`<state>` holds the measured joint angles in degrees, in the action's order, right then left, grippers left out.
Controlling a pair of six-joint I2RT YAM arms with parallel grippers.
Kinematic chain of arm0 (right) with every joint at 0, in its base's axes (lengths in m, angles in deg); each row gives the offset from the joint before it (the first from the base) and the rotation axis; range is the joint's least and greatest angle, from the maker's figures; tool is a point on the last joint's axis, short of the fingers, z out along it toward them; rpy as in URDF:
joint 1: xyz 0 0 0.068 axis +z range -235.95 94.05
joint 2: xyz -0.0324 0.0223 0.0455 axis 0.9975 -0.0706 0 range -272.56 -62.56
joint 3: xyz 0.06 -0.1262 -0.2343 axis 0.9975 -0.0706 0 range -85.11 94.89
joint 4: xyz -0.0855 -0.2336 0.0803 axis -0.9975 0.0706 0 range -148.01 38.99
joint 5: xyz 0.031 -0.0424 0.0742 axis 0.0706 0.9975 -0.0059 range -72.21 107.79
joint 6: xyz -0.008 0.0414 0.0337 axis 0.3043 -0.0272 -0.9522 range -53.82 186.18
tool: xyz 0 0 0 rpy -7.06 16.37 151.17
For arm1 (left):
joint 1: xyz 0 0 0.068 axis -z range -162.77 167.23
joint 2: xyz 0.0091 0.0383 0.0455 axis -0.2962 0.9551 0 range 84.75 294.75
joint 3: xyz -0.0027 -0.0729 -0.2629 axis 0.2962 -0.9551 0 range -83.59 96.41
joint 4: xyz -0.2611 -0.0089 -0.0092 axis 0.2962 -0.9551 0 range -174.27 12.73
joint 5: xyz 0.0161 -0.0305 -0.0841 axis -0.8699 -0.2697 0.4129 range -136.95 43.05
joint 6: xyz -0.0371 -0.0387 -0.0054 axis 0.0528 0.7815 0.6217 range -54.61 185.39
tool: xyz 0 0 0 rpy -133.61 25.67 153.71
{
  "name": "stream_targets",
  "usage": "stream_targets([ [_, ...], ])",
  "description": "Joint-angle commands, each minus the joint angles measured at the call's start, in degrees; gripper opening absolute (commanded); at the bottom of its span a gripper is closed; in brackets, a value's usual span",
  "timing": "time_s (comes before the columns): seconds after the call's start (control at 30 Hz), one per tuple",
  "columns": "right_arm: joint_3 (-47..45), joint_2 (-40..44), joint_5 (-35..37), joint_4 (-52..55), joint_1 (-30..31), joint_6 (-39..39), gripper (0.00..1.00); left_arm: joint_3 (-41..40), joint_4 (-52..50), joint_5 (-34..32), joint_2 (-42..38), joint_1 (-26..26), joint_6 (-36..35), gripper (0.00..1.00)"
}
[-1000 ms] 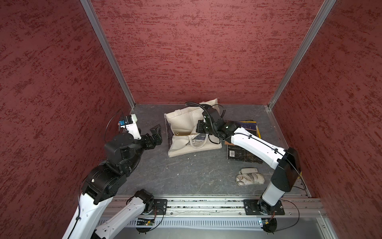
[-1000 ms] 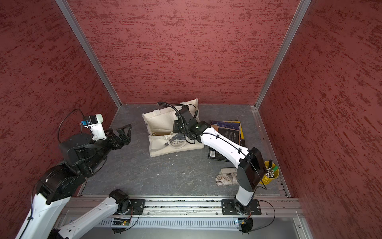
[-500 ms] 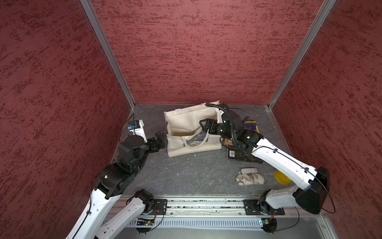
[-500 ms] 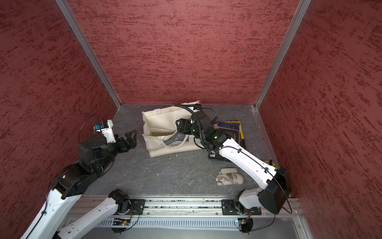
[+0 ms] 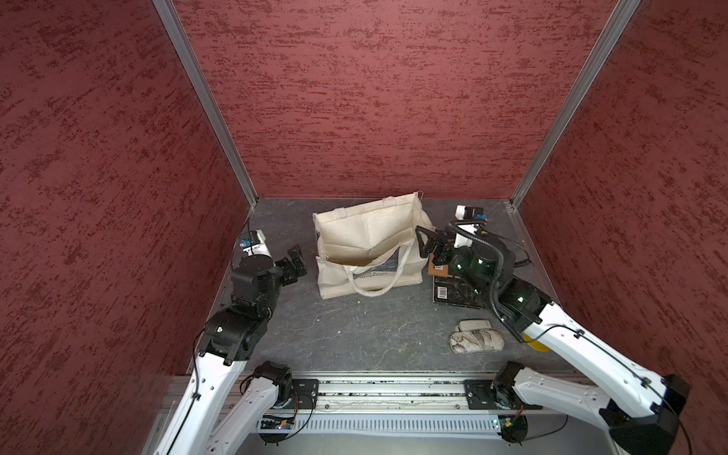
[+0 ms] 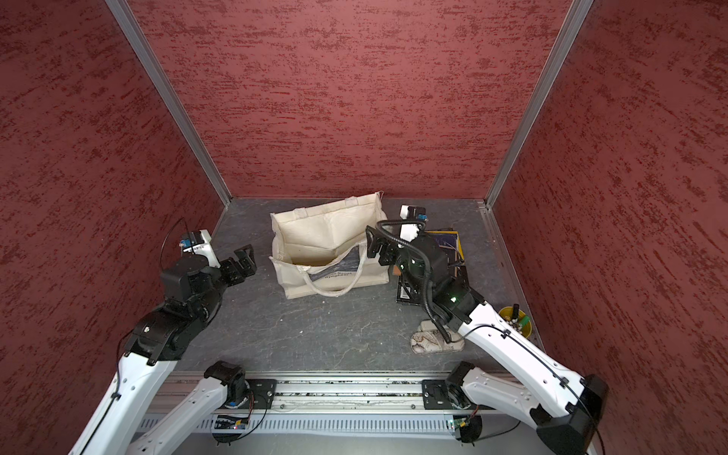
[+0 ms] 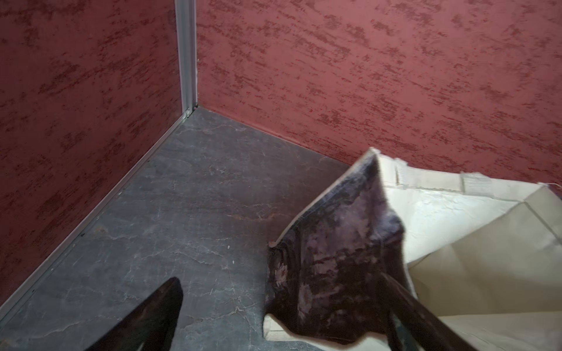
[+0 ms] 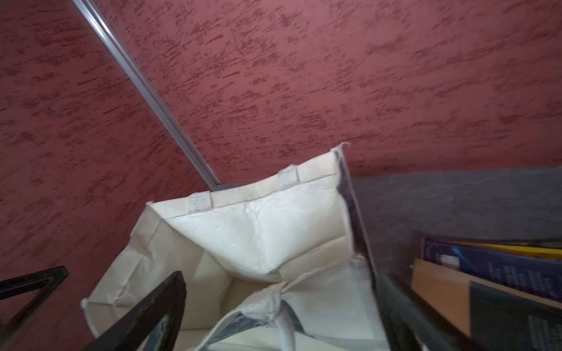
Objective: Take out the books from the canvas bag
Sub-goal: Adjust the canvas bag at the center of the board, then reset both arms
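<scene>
- The right claw hangs with its jaws spread wide and nothing between them. It is just beside the end wall of the canvas bag and over the pile of books.
- The left claw, equally wide and empty, hovers near the bag's opposite end, clear of the fabric in both top views.
- The books lie stacked on the table just to the right of the bag. A black one with a barcode sits lowest toward the front, with a brown one on top of it. The right wrist view shows dark blue and yellow covers behind them.
- The bag stands open-mouthed with its front panel slumped. What shows of its floor is bare, though the strip behind the sagging panel is hidden.
- The unloading looks all but done, so the step in hand is probably a check for a last book. It would go best with the left claw pinching the near rim to hold the mouth open. The right claw could then go straight down the middle, jaws set across a book's thin edge.
- The long handle loop draped down the front could snag a finger, and the soft walls may fold inward.
- Near the front, well apart from the bag, lie a white patterned pouch and a yellow cup. Neither is in the path.
</scene>
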<state>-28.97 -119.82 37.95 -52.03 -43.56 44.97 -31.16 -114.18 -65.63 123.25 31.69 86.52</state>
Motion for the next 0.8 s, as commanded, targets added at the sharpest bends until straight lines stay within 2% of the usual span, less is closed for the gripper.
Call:
stream_targets([
  [0.0,-9.8,2.1,17.2,-13.0,-1.6,9.4,0.99,-4.3,4.5,2.8,-1.8,-2.8,-0.5,1.00],
  [0.03,-13.6,3.6,17.2,-13.0,-2.8,9.4,0.99,-6.1,5.7,2.4,-2.5,-3.3,0.4,1.00],
  [0.1,-22.6,6.6,21.4,-30.5,-5.2,15.9,0.99,-11.2,9.3,2.3,-4.7,-4.9,1.0,1.00],
  [0.17,-30.2,8.4,21.8,-42.3,-8.8,21.0,0.99,-16.2,13.8,1.6,-7.2,-5.9,0.2,1.00],
  [0.2,-32.3,8.3,21.8,-44.7,-11.3,21.9,0.99,-18.3,15.9,1.5,-8.5,-6.7,-0.4,1.00],
  [0.3,-35.1,5.5,18.4,-46.1,-19.2,21.6,0.99,-20.3,19.0,2.1,-9.7,-8.5,-2.9,1.00],
  [0.4,-38.6,-0.1,15.8,-53.7,-25.0,21.3,0.99,-20.6,20.0,1.9,-6.6,-8.6,-4.3,1.00],
  [0.47,-41.5,-4.2,13.5,-62.2,-28.2,21.4,0.99,-20.7,20.9,3.2,-4.4,-8.9,-3.6,1.00],
  [0.53,-42.1,-7.7,11.5,-65.3,-30.9,20.2,0.99,-22.0,23.5,5.3,-2.3,-9.3,-4.5,1.00],
  [0.6,-43.0,-11.6,6.6,-69.5,-34.3,19.3,0.99,-22.0,23.8,5.0,-0.5,-9.8,-3.2,1.00],
  [0.63,-43.5,-13.6,6.9,-72.1,-35.6,18.2,0.99,-22.4,25.2,4.9,0.2,-10.0,-3.9,1.00],
  [0.67,-42.2,-14.3,8.7,-70.0,-36.5,16.4,0.99,-23.4,27.4,4.7,1.1,-10.1,-4.8,1.00],
  [0.77,-43.5,-16.3,0.8,-77.4,-39.7,18.5,0.99,-24.1,31.0,6.2,5.9,-12.2,-5.6,1.00],
])
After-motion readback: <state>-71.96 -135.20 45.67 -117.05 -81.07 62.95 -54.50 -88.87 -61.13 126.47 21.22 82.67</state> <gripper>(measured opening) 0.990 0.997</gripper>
